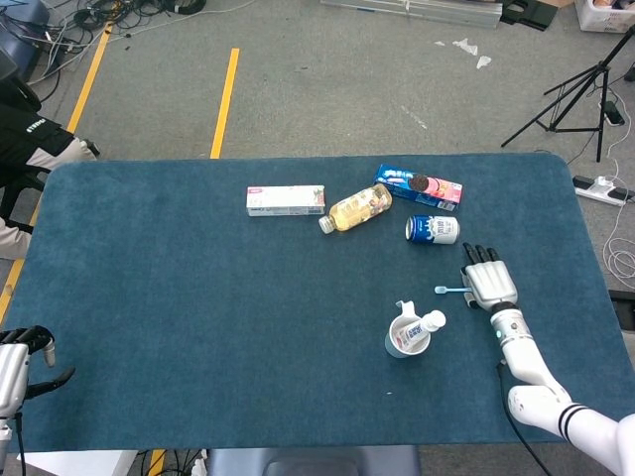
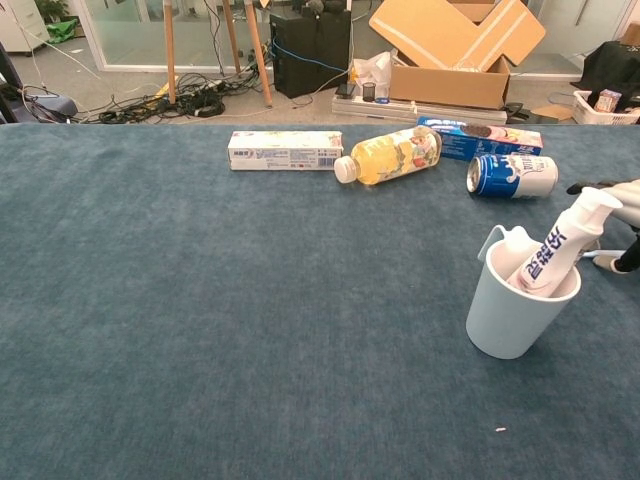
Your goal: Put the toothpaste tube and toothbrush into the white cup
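Note:
The white cup [image 1: 405,340] [image 2: 516,305] stands right of the table's centre, and the toothpaste tube [image 1: 428,324] [image 2: 560,247] leans inside it with its cap sticking out. Just beyond the cup, the light-blue toothbrush [image 1: 451,291] [image 2: 603,254] lies flat on the cloth with its head pointing left. My right hand [image 1: 492,283] [image 2: 622,190] lies over the brush's handle with fingers stretched out. No grip shows. My left hand [image 1: 28,349] hangs at the table's front left corner with fingers apart, holding nothing.
At the back of the blue table [image 1: 179,297] lie a toothpaste box [image 1: 286,200] [image 2: 285,150], a yellow drink bottle [image 1: 357,208] [image 2: 390,155], a cookie pack [image 1: 419,185] [image 2: 480,138] and a blue can [image 1: 433,229] [image 2: 512,175]. The can is close to my right hand's fingertips.

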{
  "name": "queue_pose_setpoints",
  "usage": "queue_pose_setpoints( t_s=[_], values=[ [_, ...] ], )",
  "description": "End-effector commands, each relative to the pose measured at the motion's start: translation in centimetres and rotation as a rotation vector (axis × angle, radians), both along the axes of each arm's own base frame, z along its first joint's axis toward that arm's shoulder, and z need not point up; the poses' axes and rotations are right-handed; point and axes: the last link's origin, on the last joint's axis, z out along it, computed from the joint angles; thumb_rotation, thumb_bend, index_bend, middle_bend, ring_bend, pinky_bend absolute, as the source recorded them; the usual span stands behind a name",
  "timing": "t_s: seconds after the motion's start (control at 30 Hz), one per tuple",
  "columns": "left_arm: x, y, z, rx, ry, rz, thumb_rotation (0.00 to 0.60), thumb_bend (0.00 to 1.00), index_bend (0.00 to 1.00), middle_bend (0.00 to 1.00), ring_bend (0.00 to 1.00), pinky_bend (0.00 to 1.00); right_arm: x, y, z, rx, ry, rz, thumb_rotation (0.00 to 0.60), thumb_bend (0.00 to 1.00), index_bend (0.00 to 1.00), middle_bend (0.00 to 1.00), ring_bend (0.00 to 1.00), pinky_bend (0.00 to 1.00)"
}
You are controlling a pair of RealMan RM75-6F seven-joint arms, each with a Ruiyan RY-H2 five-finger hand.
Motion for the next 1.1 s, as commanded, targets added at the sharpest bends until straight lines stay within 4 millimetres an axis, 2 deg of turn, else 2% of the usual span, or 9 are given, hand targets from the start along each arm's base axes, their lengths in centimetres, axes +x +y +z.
queue_pose_setpoints(
  t_s=[0.03, 0.23, 0.6, 0.8, 1.1],
  values=[
    [0.0, 0.0, 0.0, 0.0, 0.001, 0.0, 0.6, 0.0, 0.71, 0.45, 0.39, 0.35, 0.0, 0.1, 0.1, -0.002, -0.003, 0.002, 0.6, 0.29, 0.57, 0.02, 0.0, 0.11],
    [0.0, 0.0, 0.0, 0.0, 0.003, 0.001, 0.6, 0.0, 0.71, 0.45, 0.39, 0.35, 0.3, 0.2, 0.8, -0.025, -0.034, 0.011, 0.6, 0.29, 0.57, 0.02, 0.0, 0.11],
    [-0.1, 0.1, -0.1, -0.002, 0.005, 0.006, 0.6, 0.0, 0.71, 0.45, 0.39, 0.35, 1.9, 0.6, 3.4, -0.085, -0.119, 0.051, 0.6, 0.29, 0.57, 0.02, 0.0, 0.11],
    [-0.1, 0.1, -0.1, -0.002, 0.003, 0.007, 0.6, 0.0, 0.71, 0.45, 0.39, 0.35, 3.6, 0.9, 5.0, -0.117, -0.197, 0.086, 0.6, 0.29, 0.57, 0.02, 0.0, 0.11],
    [-0.2, 0.1, -0.1, -0.002, 0.006, 0.009, 0.6, 0.0, 0.71, 0.45, 0.39, 0.35, 7.3, 2.1, 8.5, -0.16, -0.386, 0.161, 0.6, 0.29, 0.58, 0.02, 0.0, 0.11]
  ],
)
